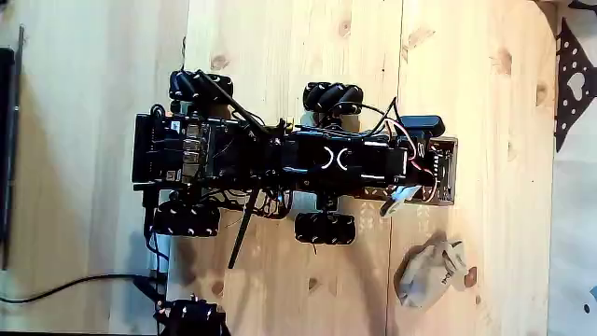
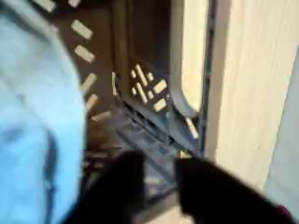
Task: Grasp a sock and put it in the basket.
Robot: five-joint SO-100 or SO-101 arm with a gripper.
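Pale white-blue fabric of sock (image 2: 37, 103), blurred, sits at left in wrist view, right against perforated dark wall of basket (image 2: 149, 89). Tool (image 2: 163, 191) spread over basket, nothing pinched between fingers. Larger beige-grey sock (image 1: 427, 273) lies on tabletop (image 1: 280, 56) near basket, apart.

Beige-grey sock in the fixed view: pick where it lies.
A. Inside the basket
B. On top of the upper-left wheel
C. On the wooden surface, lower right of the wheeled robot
C: the beige-grey sock lies crumpled on the wooden surface, lower right of the black wheeled robot.
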